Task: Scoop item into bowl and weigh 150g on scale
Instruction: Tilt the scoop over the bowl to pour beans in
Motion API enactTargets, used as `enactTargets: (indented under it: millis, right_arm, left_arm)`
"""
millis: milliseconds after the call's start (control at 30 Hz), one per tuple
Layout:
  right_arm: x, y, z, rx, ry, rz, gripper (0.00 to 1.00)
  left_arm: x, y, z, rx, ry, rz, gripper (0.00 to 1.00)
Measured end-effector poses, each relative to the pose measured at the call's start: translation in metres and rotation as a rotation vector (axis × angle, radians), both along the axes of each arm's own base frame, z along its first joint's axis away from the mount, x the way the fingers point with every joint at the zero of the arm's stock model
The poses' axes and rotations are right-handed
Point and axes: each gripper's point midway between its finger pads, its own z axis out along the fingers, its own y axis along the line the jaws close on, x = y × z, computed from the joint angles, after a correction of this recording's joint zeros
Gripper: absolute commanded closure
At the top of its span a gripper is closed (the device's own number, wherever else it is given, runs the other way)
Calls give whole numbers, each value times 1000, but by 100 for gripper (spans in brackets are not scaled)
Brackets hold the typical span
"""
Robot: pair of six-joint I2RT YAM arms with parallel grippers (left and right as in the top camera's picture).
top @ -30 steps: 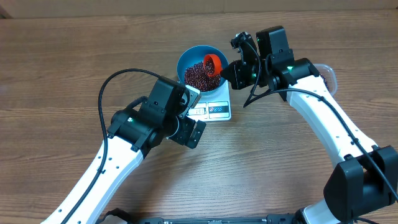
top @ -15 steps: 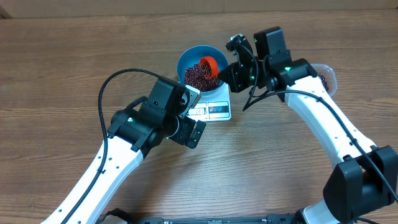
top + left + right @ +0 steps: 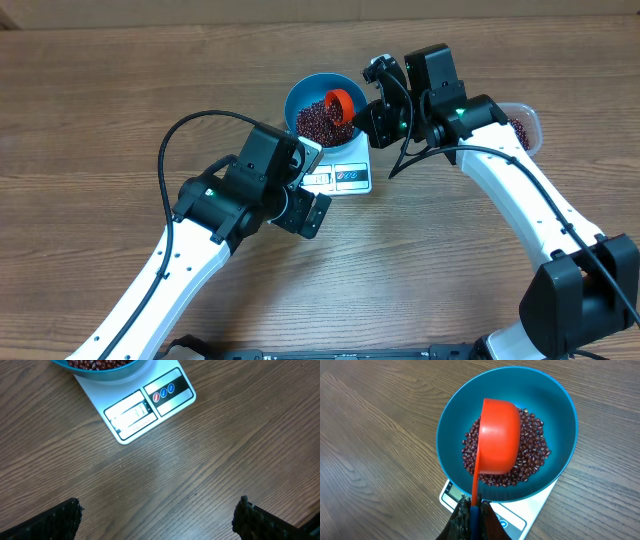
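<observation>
Overhead and wrist views of a weighing set-up on a wood-grain bench (image 3: 100, 100). Blue bowl (image 3: 445, 435) seated on the white scale (image 3: 145, 407), covering most of the platform, with only the display edge and one corner showing. Dark red-brown beans (image 3: 536, 455) heaped in the bottom of the bowl, partly masked by an orange-red scoop (image 3: 499, 435) poised over them. Rounded back of the scoop toward the right wrist camera, hollow side out of sight there, contents not to be made out. Not possible to tell whether touching the heap or just above it.

Thin scoop handle running down into the right pincer (image 3: 472, 519), clamped tight on it, dark fingers cropped by the lower frame edge.

Left pincer (image 3: 159, 512) spread wide, gripping nothing, hovering over bare bench just beside the display edge of the scale. Only the two fingertips (image 3: 65, 520) in sight, at the bottom corners of the left wrist view. In that view, bowl cut off by the top edge, display window (image 3: 131, 412) washed out, digits unreadable. Three small ovals on the dark button panel (image 3: 169, 391) beside it. From overhead, left fingers largely buried under the arm housing.

Clear tub (image 3: 527, 122) at far right, mostly hidden behind the right arm, a few more beans visible inside, well apart from the scale.
</observation>
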Motion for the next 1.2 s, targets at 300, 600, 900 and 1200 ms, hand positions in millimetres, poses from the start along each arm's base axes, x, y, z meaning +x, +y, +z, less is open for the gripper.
enactTargets:
  millis: [300, 600, 900, 1200]
  right_arm:
    - [1, 0, 0, 5, 7, -15, 96]
    - [3, -1, 1, 10, 10, -38, 96]
    - [4, -2, 0, 8, 15, -54, 96]
    - [-7, 5, 0, 14, 7, 54, 96]
  left_arm:
    - [0, 0, 0, 0, 0, 0, 0]
    - [0, 0, 0, 0, 0, 0, 0]
    - [0, 0, 0, 0, 0, 0, 0]
    - [0, 0, 0, 0, 0, 0, 0]
